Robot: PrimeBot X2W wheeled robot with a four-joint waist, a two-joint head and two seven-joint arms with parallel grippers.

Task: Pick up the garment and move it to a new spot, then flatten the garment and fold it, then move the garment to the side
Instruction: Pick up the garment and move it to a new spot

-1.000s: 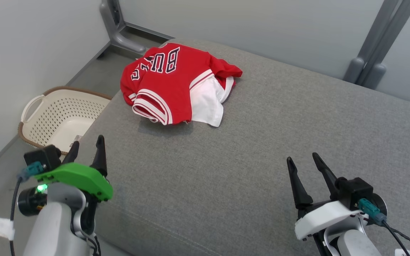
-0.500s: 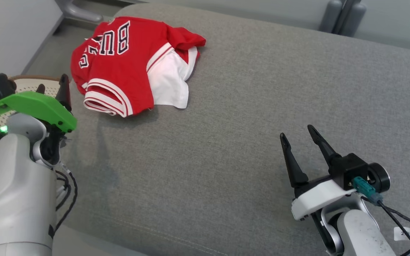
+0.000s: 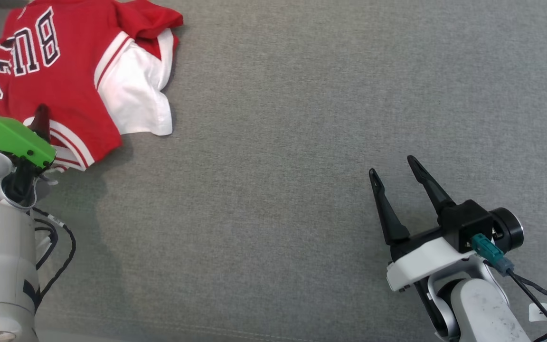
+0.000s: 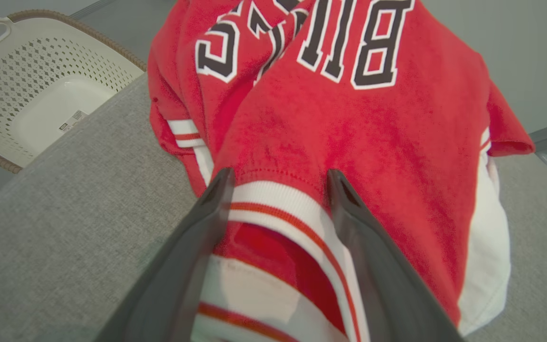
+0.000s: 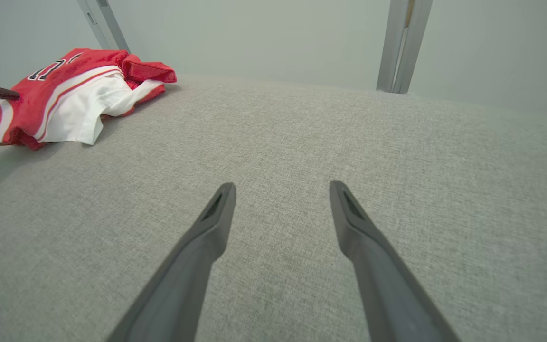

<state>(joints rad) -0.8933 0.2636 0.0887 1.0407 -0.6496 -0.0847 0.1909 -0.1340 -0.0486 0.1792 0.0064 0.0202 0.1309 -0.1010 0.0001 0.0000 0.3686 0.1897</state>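
You can read "BU" in black, white-edged letters on the red garment (image 3: 64, 85), which lies crumpled on the grey cushion (image 3: 278, 142) in the upper left of the head view. The letters after it are lost in folds. In the left wrist view the same letters stand upside down at the top. The label inside the basket (image 4: 26, 80), upper left there, is too small to read.

Your left tool (image 4: 279, 175) has its fingers wide apart, straddling the garment's white-and-red striped hem. Whether they touch it is unclear. Your right tool (image 3: 391, 166), lower right, is also spread wide, holds nothing and is well apart from the garment.
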